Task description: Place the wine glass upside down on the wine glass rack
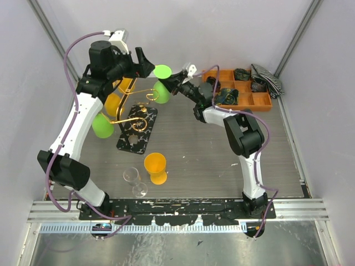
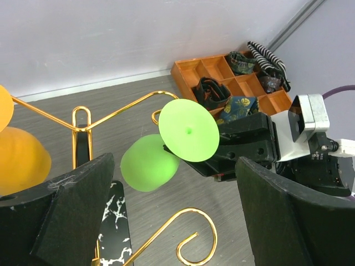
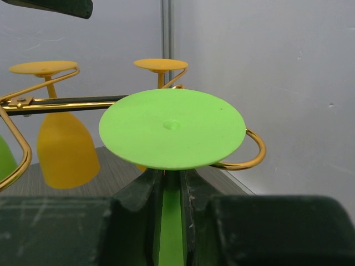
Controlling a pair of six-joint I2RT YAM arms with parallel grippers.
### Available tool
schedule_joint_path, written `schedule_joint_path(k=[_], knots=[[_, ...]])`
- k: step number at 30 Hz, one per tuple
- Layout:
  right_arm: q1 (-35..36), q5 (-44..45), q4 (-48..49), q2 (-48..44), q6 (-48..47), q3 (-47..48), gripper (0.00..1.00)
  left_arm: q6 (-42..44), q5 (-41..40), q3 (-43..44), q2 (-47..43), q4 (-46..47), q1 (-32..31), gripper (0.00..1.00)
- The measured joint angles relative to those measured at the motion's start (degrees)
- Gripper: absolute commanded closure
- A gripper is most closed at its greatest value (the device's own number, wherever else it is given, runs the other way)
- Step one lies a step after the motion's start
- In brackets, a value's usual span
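— What do we find nearest us?
— A clear glass (image 1: 133, 180) and a loose orange glass (image 1: 156, 168), side by side on the counter (image 1: 222, 166).
— And beyond?
— The rack (image 1: 137, 129), with a hanging green glass (image 1: 102, 126) and hanging orange glasses (image 1: 112, 103) on its gold arms.
— Our wine glass?
— The green wine glass (image 1: 161, 91) is upside down at a far arm's tip, and our right pincer (image 1: 173, 82) is pinching its stem. We cannot tell whether the foot rests on the wire.
— The left pincer (image 1: 145, 62)?
— Spread wide near that foot, holding nothing.
— Farthest?
— An orange tray (image 1: 260, 102).
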Motion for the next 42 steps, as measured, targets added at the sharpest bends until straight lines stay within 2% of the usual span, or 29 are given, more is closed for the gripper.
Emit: schedule_joint_path(k=[12, 27, 36, 42], knots=[[1.75, 4.68, 2.03, 4.87, -0.02, 3.02, 0.99, 1.42, -0.52, 1.62, 0.02, -1.44, 0.22, 0.03], [3.13, 13.99, 1.40, 10.97, 0.87, 11.13, 1.00, 2.16, -1.60, 1.64, 0.02, -1.70, 0.22, 0.03], [2.36, 21.97, 1.73, 11.02, 0.85, 10.69, 0.99, 2.23, -2.14, 1.64, 0.02, -1.73, 0.22, 0.03], [1.60, 22.91, 6.99, 8.74, -0.57, 2.54, 0.99, 2.21, -2.27, 1.64, 0.02, -1.84, 0.22, 0.03]])
